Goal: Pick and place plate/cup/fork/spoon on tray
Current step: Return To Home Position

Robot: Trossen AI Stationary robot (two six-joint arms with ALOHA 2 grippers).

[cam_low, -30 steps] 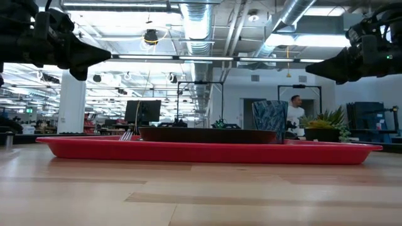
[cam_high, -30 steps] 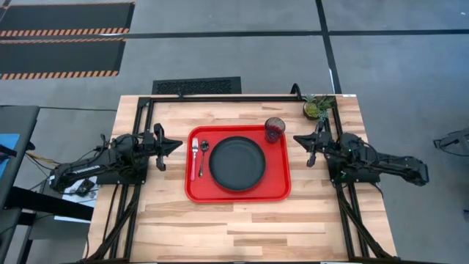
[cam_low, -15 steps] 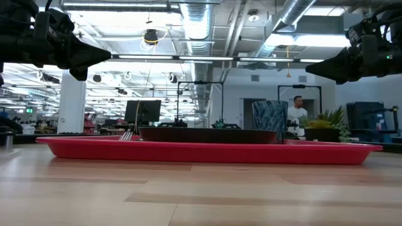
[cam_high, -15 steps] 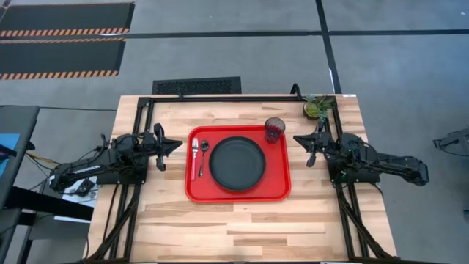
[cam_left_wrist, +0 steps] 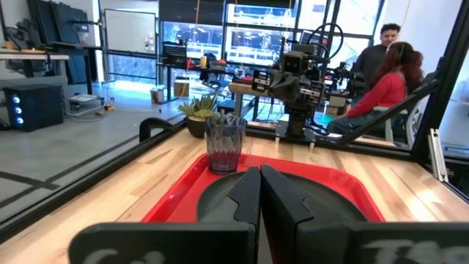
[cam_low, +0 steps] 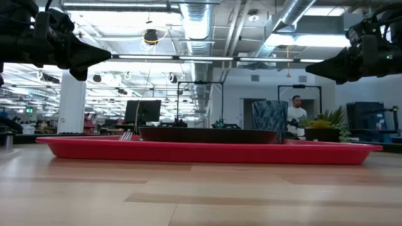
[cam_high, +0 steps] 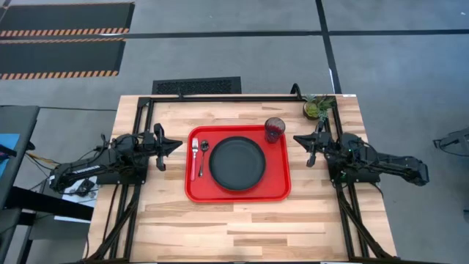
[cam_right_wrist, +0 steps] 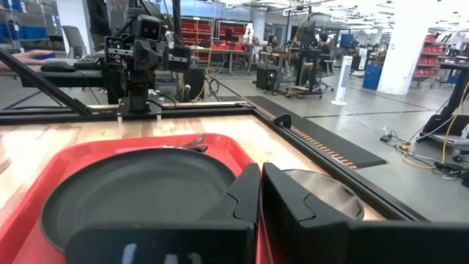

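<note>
The red tray (cam_high: 282, 183) lies in the middle of the table. The black plate (cam_high: 237, 163) rests flat on it. The dark-tinted cup (cam_high: 275, 129) stands upright in the tray's far right corner. The red-handled fork (cam_high: 193, 160) and the dark spoon (cam_high: 203, 154) lie side by side on the tray's left part. My left gripper (cam_high: 179, 144) is shut, empty and above the table left of the tray. My right gripper (cam_high: 295, 138) is shut, empty and right of the tray near the cup.
A small green potted plant (cam_high: 318, 107) stands at the table's far right corner. Black frame rails (cam_high: 220, 98) run along the table's far, left and right edges. People show in the room beyond the table (cam_left_wrist: 381, 73).
</note>
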